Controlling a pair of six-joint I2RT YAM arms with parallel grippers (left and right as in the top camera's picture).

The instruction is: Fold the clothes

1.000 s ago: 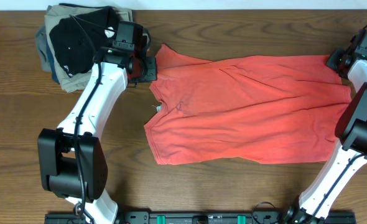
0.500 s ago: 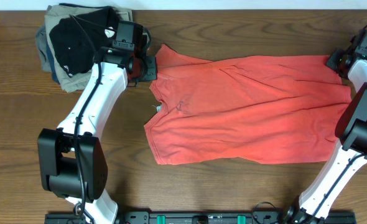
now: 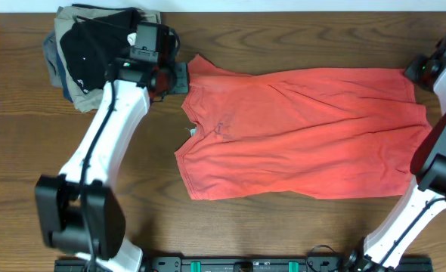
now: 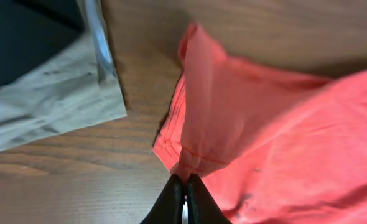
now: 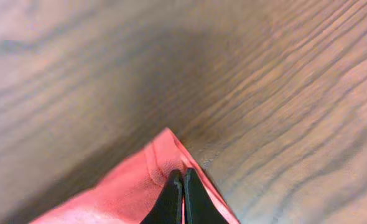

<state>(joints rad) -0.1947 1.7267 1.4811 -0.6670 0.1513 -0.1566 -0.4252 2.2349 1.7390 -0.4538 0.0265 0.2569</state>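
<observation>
The shirt lies spread on the table, its long axis running left to right, with the neck toward the left arm and the hem toward the right. The left gripper is clamped on the far sleeve's edge. The right gripper is clamped on the far hem corner. Holding both far corners probably lets the arms carry that edge over to the near one. A pile of folded garments sits near the left gripper.

right end effector pinches the t-shirt corner above the table.
</observation>
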